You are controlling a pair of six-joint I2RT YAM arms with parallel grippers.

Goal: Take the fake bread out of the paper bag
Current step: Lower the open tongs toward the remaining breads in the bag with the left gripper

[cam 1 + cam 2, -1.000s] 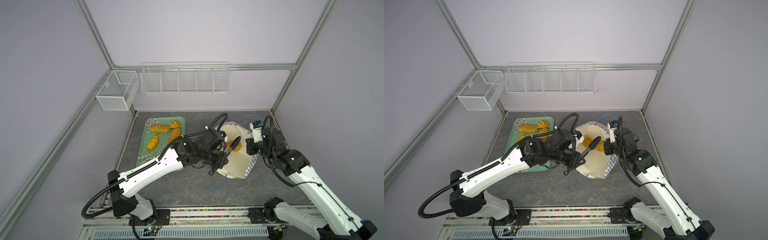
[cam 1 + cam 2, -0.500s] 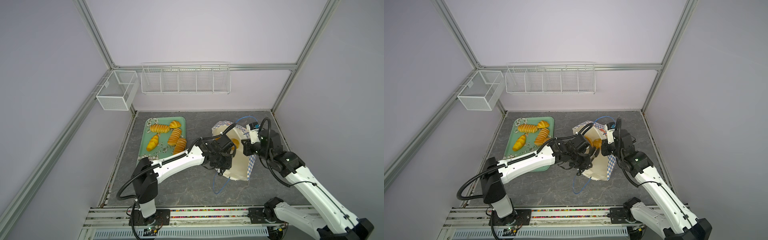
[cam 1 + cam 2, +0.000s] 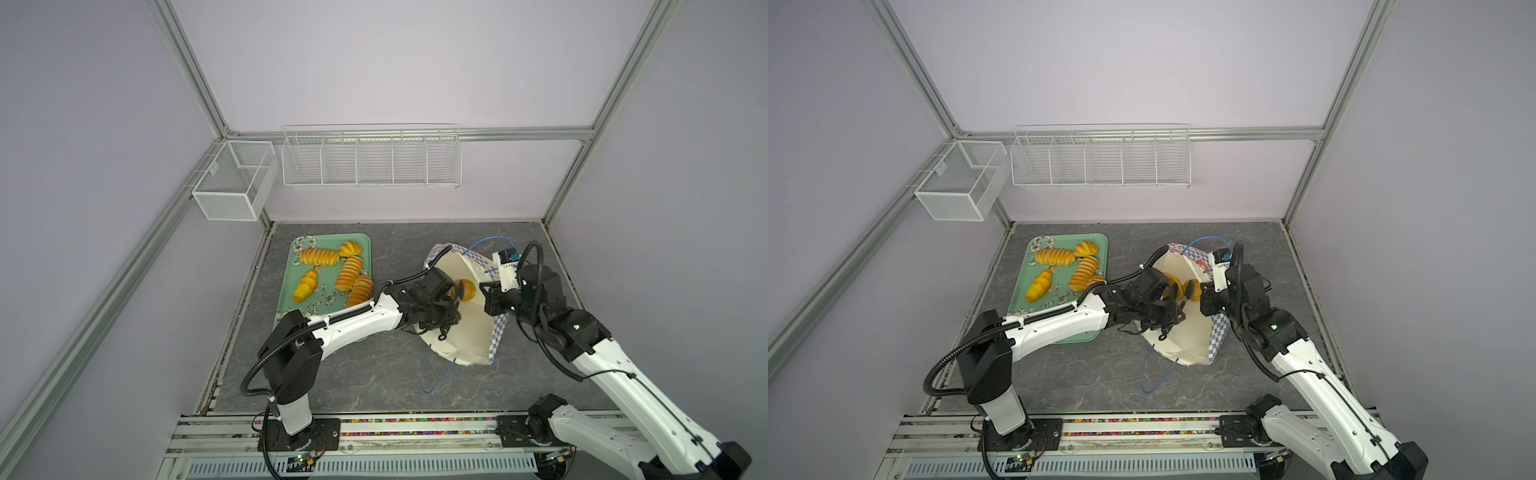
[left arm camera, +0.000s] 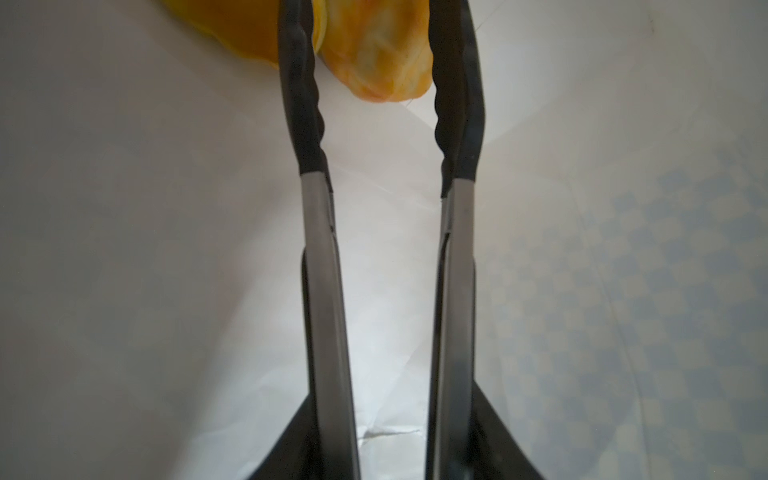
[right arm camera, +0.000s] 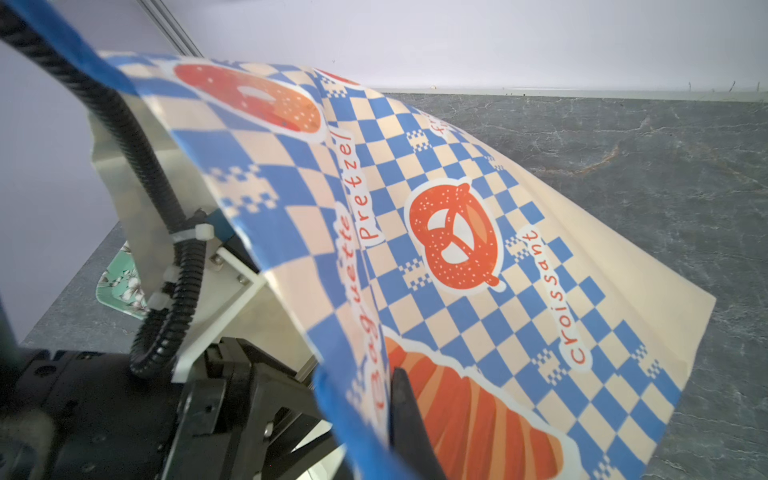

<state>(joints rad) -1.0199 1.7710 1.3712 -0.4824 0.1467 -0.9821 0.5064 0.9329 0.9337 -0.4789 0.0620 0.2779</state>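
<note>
The paper bag (image 3: 465, 332) (image 3: 1187, 332) lies tilted on its side, cream inside facing up; its blue-and-white checked outside fills the right wrist view (image 5: 478, 216). Two pieces of fake bread (image 3: 468, 289) (image 3: 1173, 286) sit deep inside. My left gripper (image 3: 459, 291) (image 3: 1182, 289) (image 4: 370, 25) reaches into the bag with long black-tipped tongs (image 4: 299, 83), open and standing either side of one bread (image 4: 378, 54). My right gripper (image 3: 484, 291) (image 3: 1204, 297) (image 5: 390, 399) is shut on the bag's rim. Several more breads (image 3: 320, 257) lie on the green tray (image 3: 328, 237).
A loose blue cord handle (image 3: 432, 382) trails on the grey table in front of the bag; the other (image 3: 490, 240) sticks up behind it. A wire rack (image 3: 370, 158) hangs on the back wall and a mesh basket (image 3: 232, 183) on the left wall.
My left arm has dropped lower and pushed its tongs deeper into the bag, and they have spread apart. The bag's mouth has shifted slightly. My right gripper keeps its hold on the rim.
</note>
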